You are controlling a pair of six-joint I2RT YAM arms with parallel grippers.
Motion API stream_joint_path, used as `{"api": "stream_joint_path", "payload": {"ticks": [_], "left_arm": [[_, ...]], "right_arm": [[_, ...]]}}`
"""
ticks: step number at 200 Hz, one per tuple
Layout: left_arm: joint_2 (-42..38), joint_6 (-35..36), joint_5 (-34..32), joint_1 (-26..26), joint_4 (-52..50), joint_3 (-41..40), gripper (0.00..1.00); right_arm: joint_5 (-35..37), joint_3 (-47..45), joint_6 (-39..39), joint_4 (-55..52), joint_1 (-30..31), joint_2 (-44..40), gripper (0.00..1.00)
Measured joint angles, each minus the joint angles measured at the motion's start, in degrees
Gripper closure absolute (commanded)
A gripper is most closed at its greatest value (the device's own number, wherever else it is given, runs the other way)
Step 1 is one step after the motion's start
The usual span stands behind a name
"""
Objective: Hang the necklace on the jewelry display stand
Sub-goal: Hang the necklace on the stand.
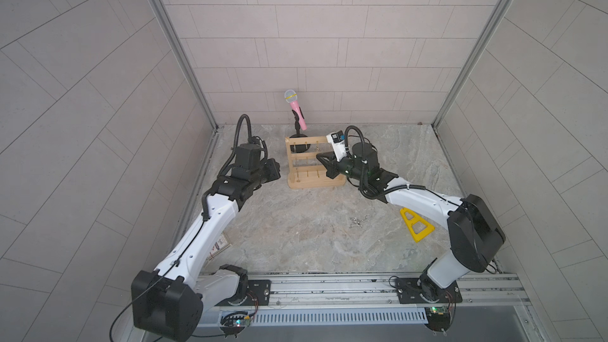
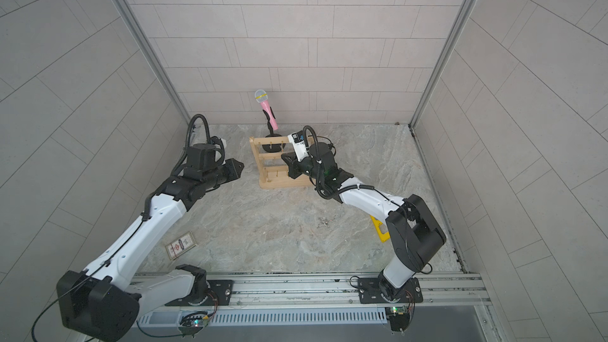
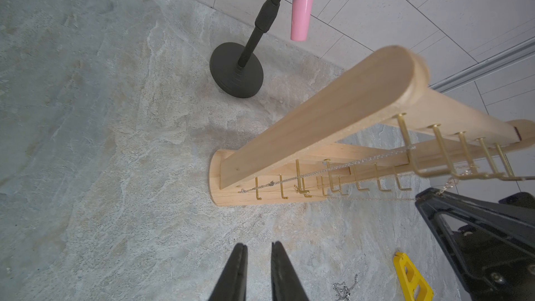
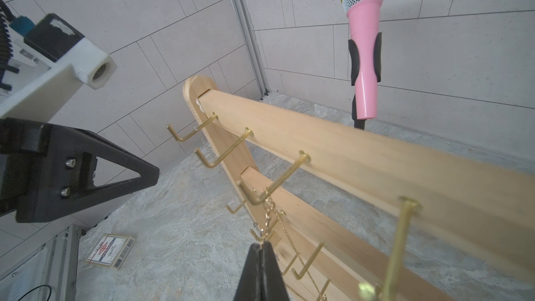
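Note:
The jewelry display stand [image 1: 306,162] [image 2: 273,166] is light wood with rows of brass hooks and stands at the back centre of the table. A thin gold necklace [image 4: 269,217] is draped over a hook on its top bar [image 4: 376,163]. From there it runs down into my right gripper [image 4: 263,244] [image 1: 318,156], which is shut on it right in front of the stand. In the left wrist view the necklace [image 3: 451,182] shows on the hook. My left gripper [image 3: 258,246] [image 1: 278,169] hovers left of the stand, open by a narrow gap and holding nothing.
A silver chain [image 3: 362,160] hangs from the top bar's end hook. Another loose chain [image 1: 357,222] lies mid-table. A pink microphone [image 1: 296,108] on a black stand [image 3: 237,70] is behind the rack. A yellow triangular piece [image 1: 416,223] lies right, a card box [image 2: 181,245] front left.

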Motion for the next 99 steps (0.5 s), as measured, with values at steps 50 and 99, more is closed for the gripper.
{"api": "stream_joint_path", "payload": {"ticks": [50,99], "left_arm": [[0.0,0.0,0.0,0.0,0.0,0.0,0.79],[0.0,-0.2,0.0,0.0,0.0,0.0,0.80]], "right_arm": [[0.0,-0.2,-0.3,-1.5,0.0,-0.5,0.97],[-1.0,-0.4,-0.5,-2.7,0.0,-1.9,0.97]]}}
